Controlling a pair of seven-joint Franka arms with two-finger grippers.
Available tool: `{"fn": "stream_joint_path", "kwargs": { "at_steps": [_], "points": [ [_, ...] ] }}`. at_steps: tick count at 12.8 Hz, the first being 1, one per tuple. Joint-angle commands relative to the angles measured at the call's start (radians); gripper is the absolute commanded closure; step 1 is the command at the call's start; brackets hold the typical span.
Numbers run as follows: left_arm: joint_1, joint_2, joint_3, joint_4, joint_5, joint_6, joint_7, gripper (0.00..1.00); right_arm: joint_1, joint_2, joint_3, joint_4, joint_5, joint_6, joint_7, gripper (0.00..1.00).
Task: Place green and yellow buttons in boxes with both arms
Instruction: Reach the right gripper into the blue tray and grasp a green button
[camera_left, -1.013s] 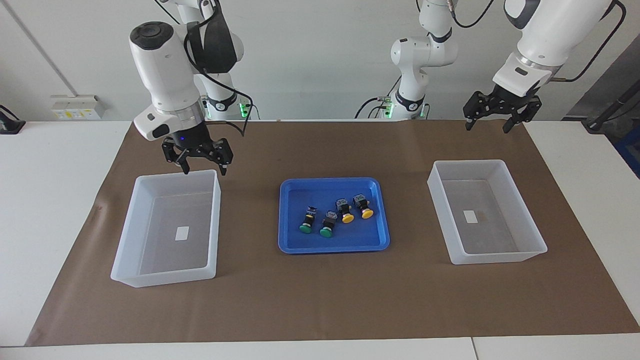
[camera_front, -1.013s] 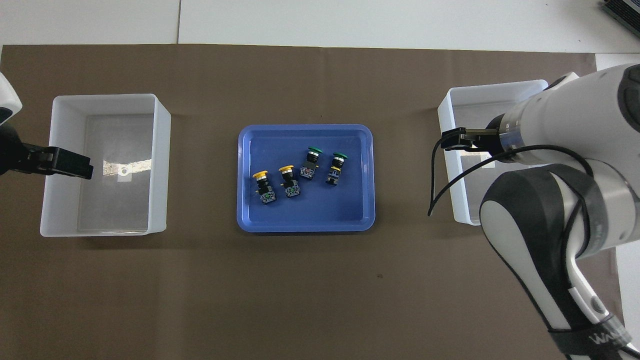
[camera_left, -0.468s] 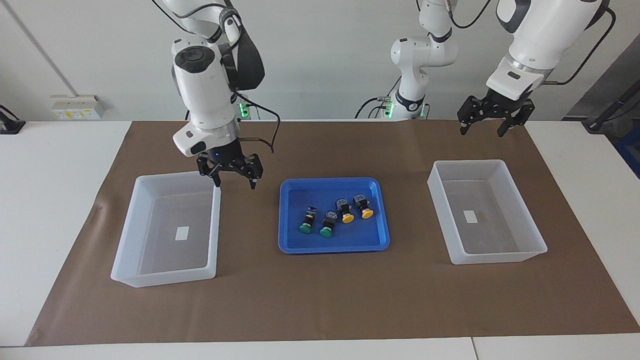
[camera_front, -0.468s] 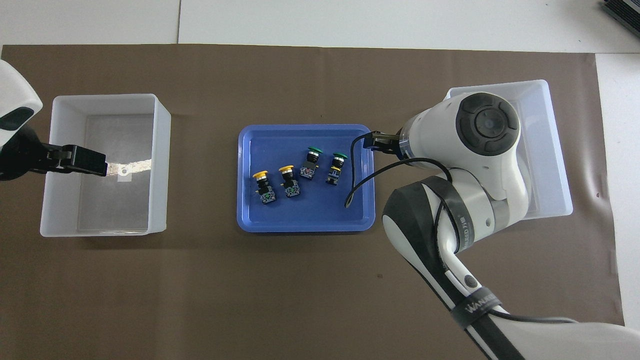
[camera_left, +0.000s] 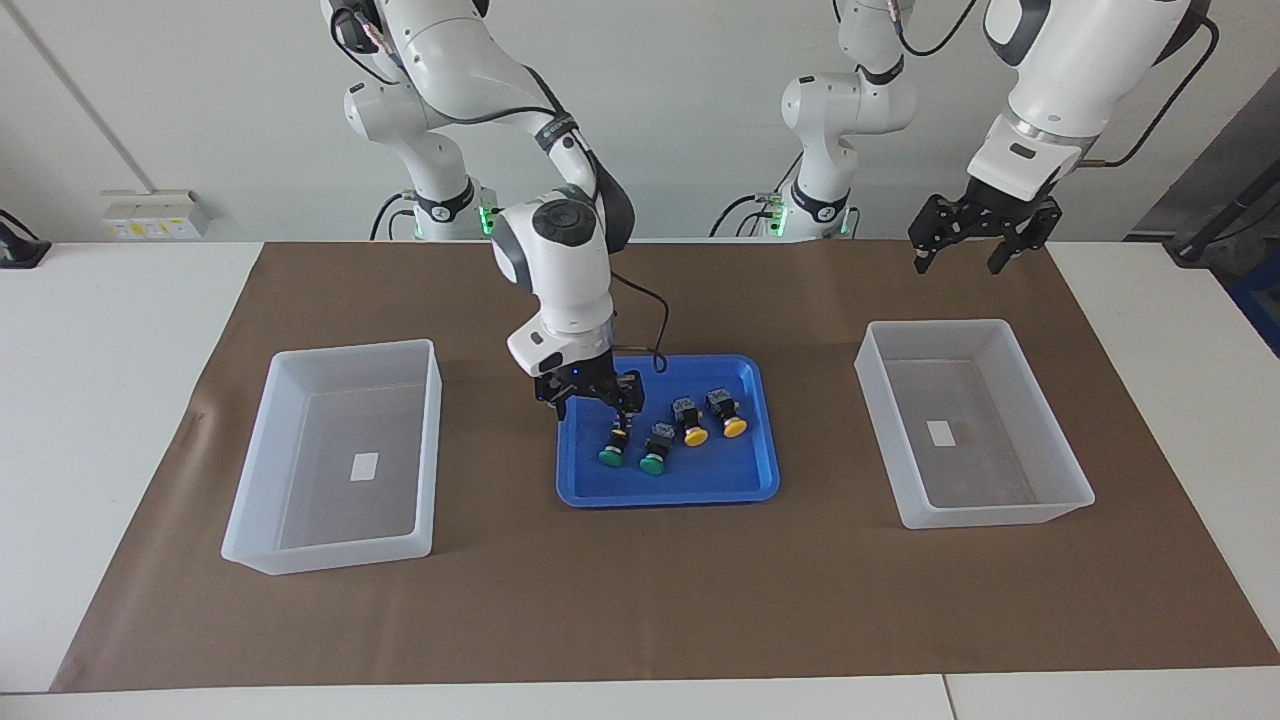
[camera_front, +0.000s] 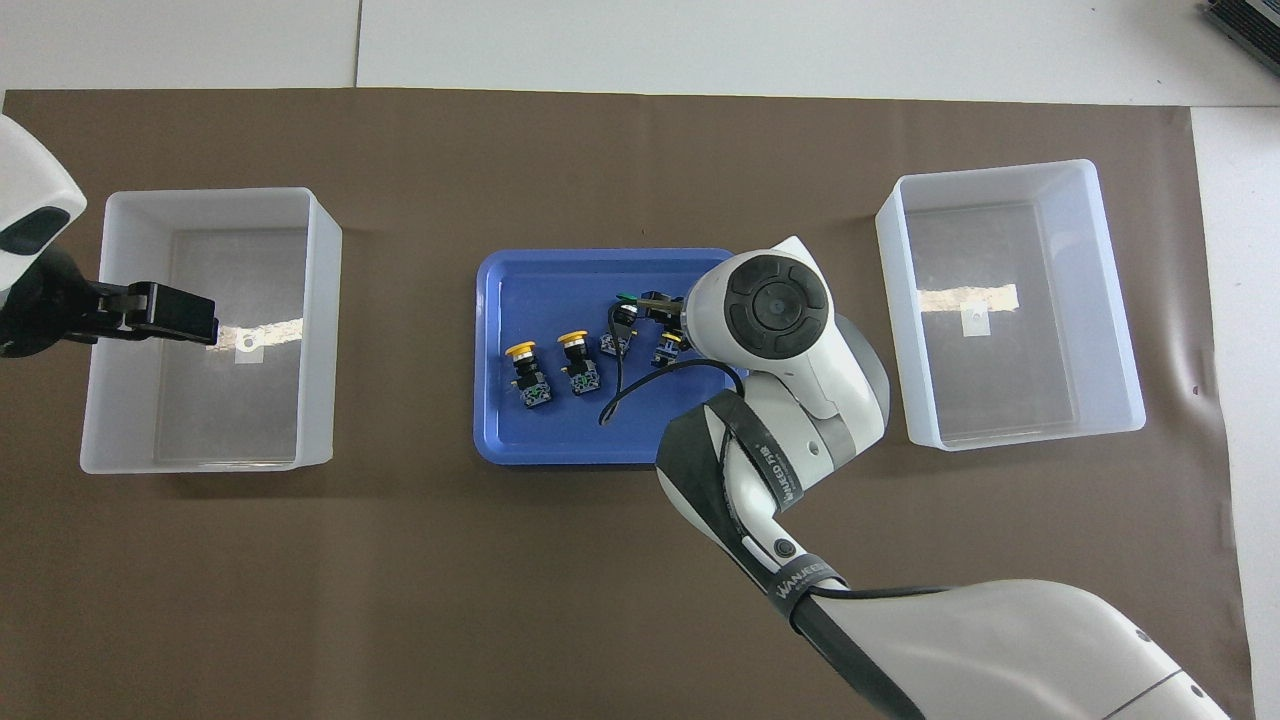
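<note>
Four buttons lie in the blue tray (camera_left: 760, 470): two green (camera_left: 611, 456), two yellow (camera_left: 696, 436). Both boxes, one at the right arm's end (camera_left: 330, 450) and one at the left arm's end (camera_left: 975, 420), hold none. The right gripper (camera_left: 592, 402) hangs spread, holding nothing, over the tray's nearer edge just above the green pair. It should drop straight, straddle one black body without nudging its close neighbour, then clamp. The left gripper (camera_left: 968, 243) waits, splayed, above the mat near its box.

Four buttons (camera_left: 670, 430) in tray (camera_left: 590, 490) at surface (camera_left: 640, 620) middle; one box (camera_left: 335, 455) toward each end edge.
</note>
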Motion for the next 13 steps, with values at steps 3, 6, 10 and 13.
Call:
{"fn": "stream_joint_path", "kwargs": {
  "at_steps": [3, 6, 10, 13],
  "points": [
    [-0.02, -0.039, 0.008, -0.058, 0.008, 0.043, -0.048, 0.0, 0.025, 0.093, 0.003, 0.045, -0.063, 0.088, 0.076, 0.02],
    [-0.02, -0.039, 0.008, -0.059, 0.008, 0.043, -0.048, 0.0, 0.031, 0.107, 0.003, 0.036, -0.071, 0.1, 0.072, 0.6],
    [-0.02, -0.041, 0.008, -0.059, 0.008, 0.041, -0.047, 0.0, 0.033, 0.104, 0.003, 0.034, -0.091, 0.079, 0.072, 0.99],
    [-0.02, -0.042, 0.008, -0.066, 0.008, 0.044, -0.048, 0.0, 0.022, 0.078, 0.002, 0.034, -0.091, 0.051, 0.062, 1.0]
  ]
}}
